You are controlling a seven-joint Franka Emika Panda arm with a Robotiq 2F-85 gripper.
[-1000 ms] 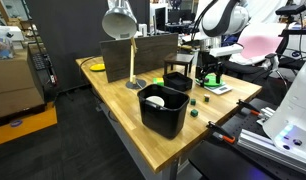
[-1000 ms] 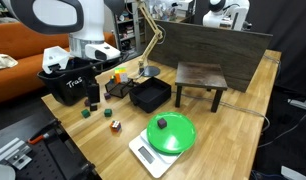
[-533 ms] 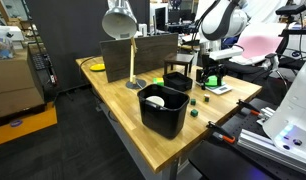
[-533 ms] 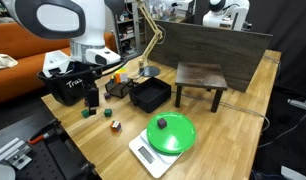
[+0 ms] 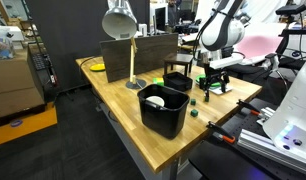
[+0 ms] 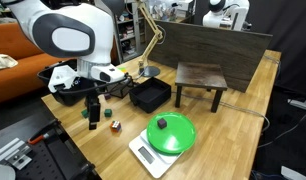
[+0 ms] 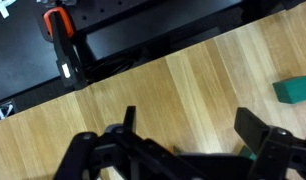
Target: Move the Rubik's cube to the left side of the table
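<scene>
- Claw (image 5: 211,85), exterior view: hangs low over the far end of the surface (image 5: 143,140), beyond the black bin (image 5: 163,115). Jaws are open. A green block (image 5: 194,101) lies on the wood between bin and claw. A desk lamp (image 5: 119,20) stands farther back.
- Exterior view: claw (image 6: 93,118) points straight down, tips some way above the wood. Rubik's cube (image 6: 115,126) rests on the surface (image 6: 223,130) just beside the claw, apart from it, near the front edge. It sits between the claw and a green bowl (image 6: 170,133) on a white scale (image 6: 148,158). A black tray (image 6: 150,95) lies behind the cube.
- Wrist view: claw (image 7: 188,135) released, fingers (image 7: 128,125) spread wide with bare wood of the surface (image 7: 193,80) between them. A green block (image 7: 293,90) lies at the right edge. An orange clamp (image 7: 58,25) shows beyond the surface's edge.
</scene>
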